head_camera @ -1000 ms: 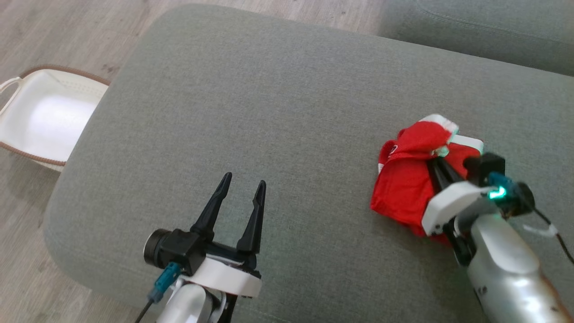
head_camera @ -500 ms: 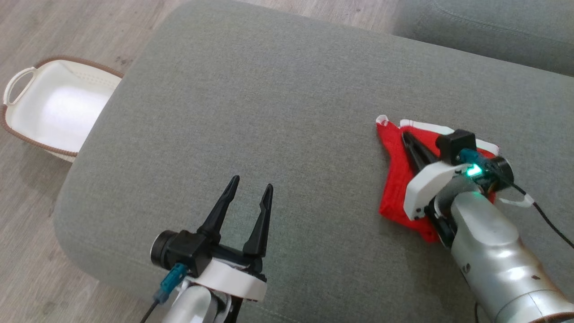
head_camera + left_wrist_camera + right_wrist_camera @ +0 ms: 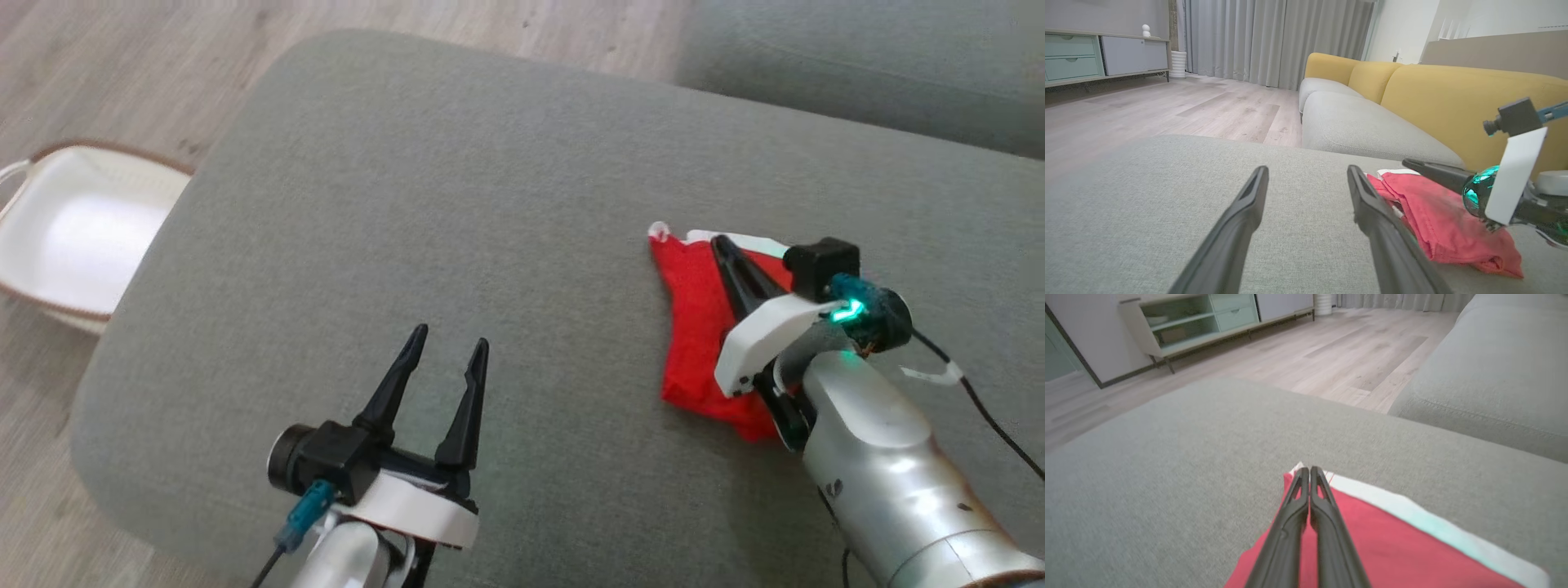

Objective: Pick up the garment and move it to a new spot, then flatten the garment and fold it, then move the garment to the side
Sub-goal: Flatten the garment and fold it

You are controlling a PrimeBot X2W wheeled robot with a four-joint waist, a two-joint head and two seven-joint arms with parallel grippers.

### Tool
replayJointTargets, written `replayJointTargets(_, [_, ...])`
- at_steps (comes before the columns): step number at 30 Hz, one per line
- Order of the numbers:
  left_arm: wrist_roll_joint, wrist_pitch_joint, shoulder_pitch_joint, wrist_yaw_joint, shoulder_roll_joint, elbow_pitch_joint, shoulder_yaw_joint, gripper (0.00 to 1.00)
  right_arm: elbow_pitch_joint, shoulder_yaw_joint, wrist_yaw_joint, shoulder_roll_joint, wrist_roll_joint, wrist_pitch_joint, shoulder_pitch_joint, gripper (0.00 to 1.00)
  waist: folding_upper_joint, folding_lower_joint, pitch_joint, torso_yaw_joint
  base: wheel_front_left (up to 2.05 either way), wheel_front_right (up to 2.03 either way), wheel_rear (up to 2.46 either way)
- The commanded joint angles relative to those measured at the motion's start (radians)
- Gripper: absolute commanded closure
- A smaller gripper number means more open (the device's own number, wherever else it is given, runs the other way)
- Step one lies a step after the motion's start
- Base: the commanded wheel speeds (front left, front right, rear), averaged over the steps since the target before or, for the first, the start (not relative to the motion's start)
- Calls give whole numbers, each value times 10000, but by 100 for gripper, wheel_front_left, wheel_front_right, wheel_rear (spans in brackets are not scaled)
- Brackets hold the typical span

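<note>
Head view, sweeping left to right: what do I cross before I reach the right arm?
white basket → left gripper, fingers apart → red garment

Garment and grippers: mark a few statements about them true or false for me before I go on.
1. The left gripper is open and holds nothing. True.
2. The right gripper is spread wide. False: its fingers are shut together, pointing across the red garment.
3. The garment is in the basket. False: it lies on the grey cushion; the white basket sits on the floor by the cushion's left edge.
4. The garment has a white band along one edge. True.
</note>
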Motion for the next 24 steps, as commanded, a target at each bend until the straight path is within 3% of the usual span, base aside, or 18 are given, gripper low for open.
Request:
replayJointTargets(1, [124, -95, -231, -1, 14, -352, 456, 0, -501, 112, -7, 24, 144, -173, -38, 100, 0, 0, -286, -351, 0, 0, 0])
replayJointTargets(7, [127, -95, -4, -5, 14, -558, 913, 0, -2437, -867, -7, -601, 305, -191, 1009, 100, 0, 0, -723, -1209, 0, 0, 0])
replayJointTargets(9, [69, -95, 44, 31, 14, -691, 1120, 0, -3140, -1309, -7, -670, 42, -192, 1492, 0, 0, 0, -764, -1495, 0, 0, 0])
replayJointTargets(16, [210, -95, 128, 41, 14, -933, 1542, 0, -5271, -2646, -7, -411, -1029, -193, 3186, 0, 0, 0, -784, -2308, 0, 0, 0])
replayJointTargets(24, [773, -95, 211, -55, 14, -982, 1704, 0, -6292, -3452, -7, 121, -1674, -194, 4503, 0, 0, 0, -821, -2718, 0, 0, 0])
